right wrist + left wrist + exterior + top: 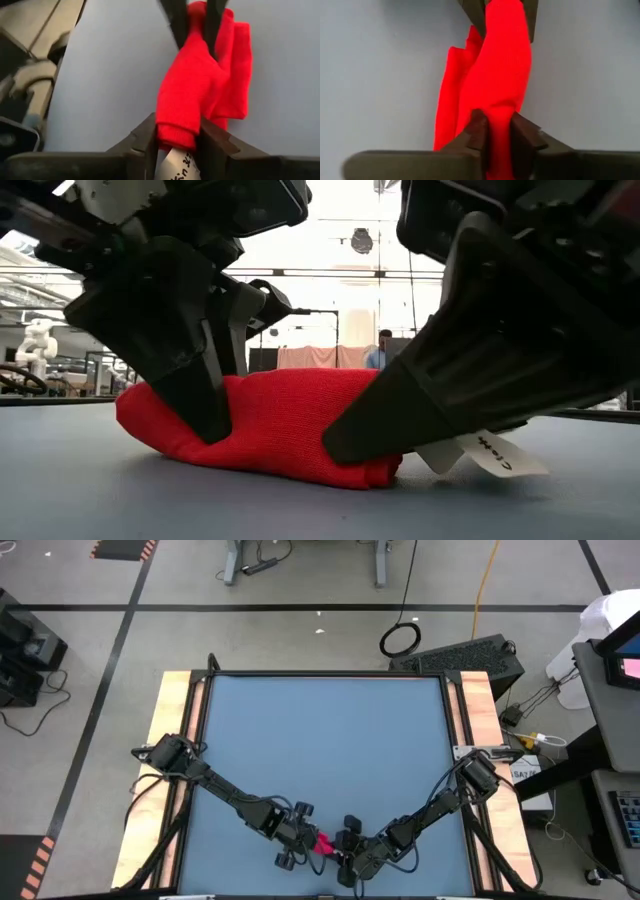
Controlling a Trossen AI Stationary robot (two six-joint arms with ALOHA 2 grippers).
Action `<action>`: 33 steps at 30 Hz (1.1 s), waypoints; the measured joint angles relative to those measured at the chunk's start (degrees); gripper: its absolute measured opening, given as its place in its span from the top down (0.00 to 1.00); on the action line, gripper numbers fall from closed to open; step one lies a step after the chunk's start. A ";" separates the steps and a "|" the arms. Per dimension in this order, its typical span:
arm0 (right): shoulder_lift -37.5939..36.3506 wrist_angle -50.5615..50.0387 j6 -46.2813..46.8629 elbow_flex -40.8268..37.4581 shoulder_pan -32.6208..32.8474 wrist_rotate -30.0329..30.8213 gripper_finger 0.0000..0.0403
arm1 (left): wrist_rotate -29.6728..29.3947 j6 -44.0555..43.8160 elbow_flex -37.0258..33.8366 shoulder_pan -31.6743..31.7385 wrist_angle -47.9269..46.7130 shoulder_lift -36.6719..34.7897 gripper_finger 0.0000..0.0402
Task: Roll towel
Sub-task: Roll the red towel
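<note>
High view puts both my arms reaching inward to meet at the near edge of the blue table [320, 740], with the towel [323, 844] showing only as a small red patch between the left gripper [300, 838] and the right gripper [347, 850]. From the low view I see the towel [285, 425] lying bunched into a thick roll on the tabletop, its white tag [495, 453] sticking out at one end. My left wrist view shows the left gripper [500, 132] with its fingers nearly together, pinching one end of the cloth. My right wrist view shows the right gripper [177, 137] opening around the tagged end. How tightly the roll is wound I can't quite judge.
</note>
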 joint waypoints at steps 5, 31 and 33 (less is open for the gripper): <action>-1.00 -0.92 -9.43 -0.11 0.91 2.01 0.67 | 4.19 -2.35 0.03 1.46 -0.21 -0.33 0.92; 1.34 18.79 -17.14 -0.13 4.82 25.35 0.98 | 18.01 -10.62 -0.04 6.99 0.36 -0.25 0.82; 1.43 18.73 -17.27 -0.13 4.09 25.06 0.99 | 18.00 -10.60 -0.06 6.99 0.79 -0.21 0.82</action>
